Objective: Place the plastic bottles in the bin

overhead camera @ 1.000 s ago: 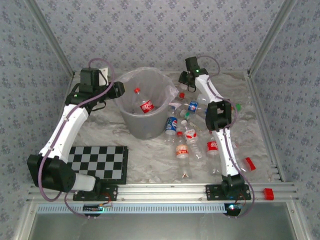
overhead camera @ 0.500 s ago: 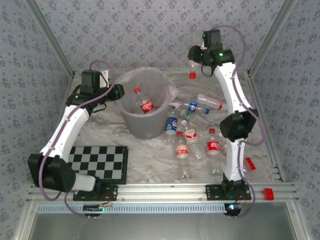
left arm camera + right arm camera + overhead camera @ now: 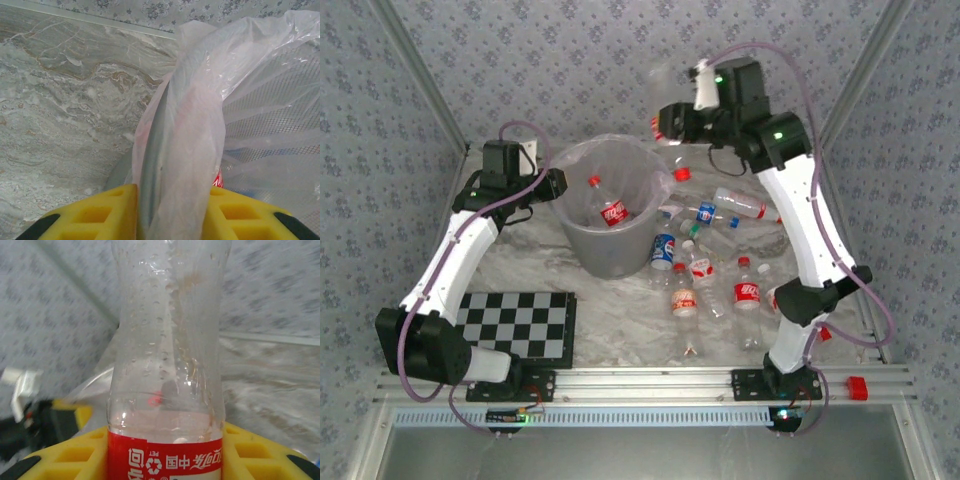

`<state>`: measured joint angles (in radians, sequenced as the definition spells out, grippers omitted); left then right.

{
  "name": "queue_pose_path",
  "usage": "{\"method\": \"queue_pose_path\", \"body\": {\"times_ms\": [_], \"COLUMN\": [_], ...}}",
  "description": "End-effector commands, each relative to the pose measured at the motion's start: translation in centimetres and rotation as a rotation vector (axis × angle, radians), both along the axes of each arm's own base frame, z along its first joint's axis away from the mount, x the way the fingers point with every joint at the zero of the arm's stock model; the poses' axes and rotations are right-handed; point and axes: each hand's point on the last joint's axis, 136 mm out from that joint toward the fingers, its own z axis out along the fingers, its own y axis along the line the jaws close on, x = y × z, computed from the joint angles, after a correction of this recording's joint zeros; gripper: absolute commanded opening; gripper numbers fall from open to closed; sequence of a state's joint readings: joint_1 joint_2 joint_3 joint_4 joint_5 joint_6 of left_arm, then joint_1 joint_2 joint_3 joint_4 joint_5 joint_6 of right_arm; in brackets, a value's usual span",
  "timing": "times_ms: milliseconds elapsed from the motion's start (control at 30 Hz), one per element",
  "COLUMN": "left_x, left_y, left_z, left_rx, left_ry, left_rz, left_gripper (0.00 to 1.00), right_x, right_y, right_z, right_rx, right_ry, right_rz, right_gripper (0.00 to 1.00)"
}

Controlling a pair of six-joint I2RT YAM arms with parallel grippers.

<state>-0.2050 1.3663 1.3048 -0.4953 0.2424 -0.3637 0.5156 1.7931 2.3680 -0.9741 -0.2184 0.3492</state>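
Bottle point(image 3: 167, 340) with a red label is pinched between the yellow pads point(image 3: 250, 452) of the right gripper point(image 3: 677, 120), which hangs high in the air. The bin point(image 3: 610, 255) lies below it and off to its left, so the carry looks partway done and the release not yet due. Left gripper point(image 3: 172, 210) is clamped on the bin's rim and the bag point(image 3: 190, 125) folded over it, likely to keep the light bin from sliding or tipping as bottles drop in. A second bottle point(image 3: 612, 213) lies inside the bin. Loose bottles point(image 3: 685, 298) lie on the table point(image 3: 620, 320) beneath the right gripper, waiting.
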Motion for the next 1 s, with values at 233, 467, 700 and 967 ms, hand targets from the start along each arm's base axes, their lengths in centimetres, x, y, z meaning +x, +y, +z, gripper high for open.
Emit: {"method": "queue_pose_path", "body": {"times_ms": [233,467,700,967], "left_x": [-0.7,-0.7,-0.7,-0.5], "left_y": [-0.2,-0.1,-0.1,-0.1], "left_z": [0.7,0.9,0.7,0.5], "left_rx": [0.000,0.000,0.004,0.000], "left_ry": [-0.024,-0.032,-0.026,-0.024], "left_rz": [-0.018,-0.013,-0.013,-0.011], "left_gripper": [0.33,0.32,0.32,0.32], "right_x": [-3.2,-3.0,-2.3,-2.5], "right_y": [6.5,8.7,9.9,11.7], "right_z": [-7.5,-10.8,-15.2,-20.9], "right_rx": [-0.291,-0.364,-0.434,-0.508], "right_ry": [0.096,0.129,0.197,0.295], "right_rz": [0.193,0.253,0.293,0.348], "right_gripper": [0.30,0.29,0.26,0.39]}}
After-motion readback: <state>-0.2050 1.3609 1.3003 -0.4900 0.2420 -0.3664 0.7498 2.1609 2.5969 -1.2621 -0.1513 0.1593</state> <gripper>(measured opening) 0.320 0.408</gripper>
